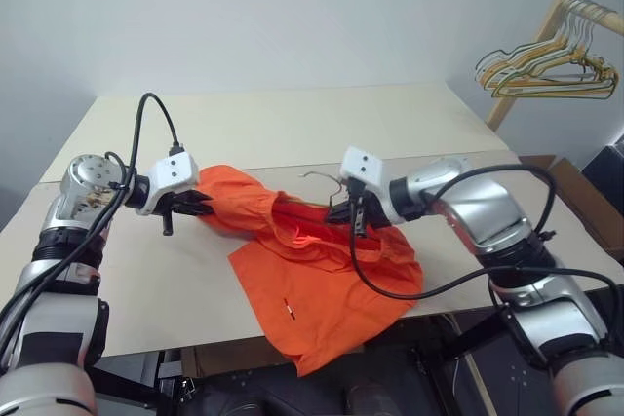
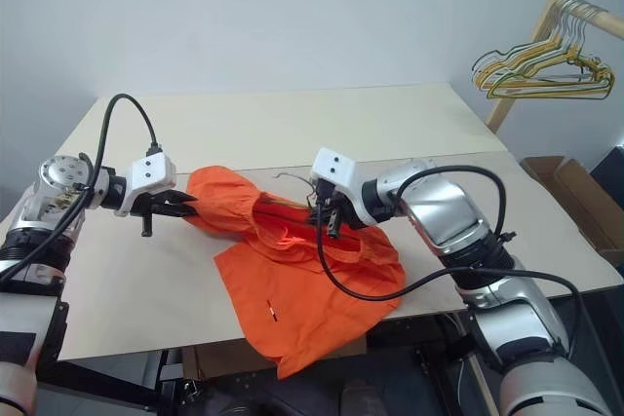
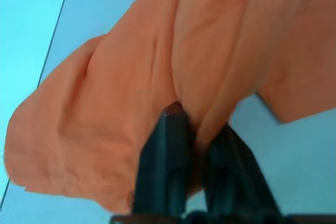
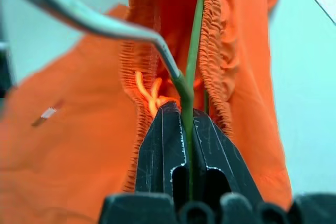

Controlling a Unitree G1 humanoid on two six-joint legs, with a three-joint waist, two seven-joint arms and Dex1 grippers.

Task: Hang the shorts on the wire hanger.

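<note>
Where shorts [image 1: 322, 280] drape, wire hanger [image 4: 105, 24] half-hidden.

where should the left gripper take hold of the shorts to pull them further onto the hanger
Probably at the gathered elastic waistband of the shorts, coming from the robot's left. That edge is thick and bunched, so it should slip less than the smooth loose fabric that the left gripper now has between its fingers. The right gripper, shut on the wire hanger, holds the wire inside the waist opening.

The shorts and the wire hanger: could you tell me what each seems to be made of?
The shorts: soft woven fabric, probably matte; they fold, drape and gather at the waistband. The wire hanger: thin bare metal wire, apparently smooth; it glints silver-grey and holds its bend.
</note>
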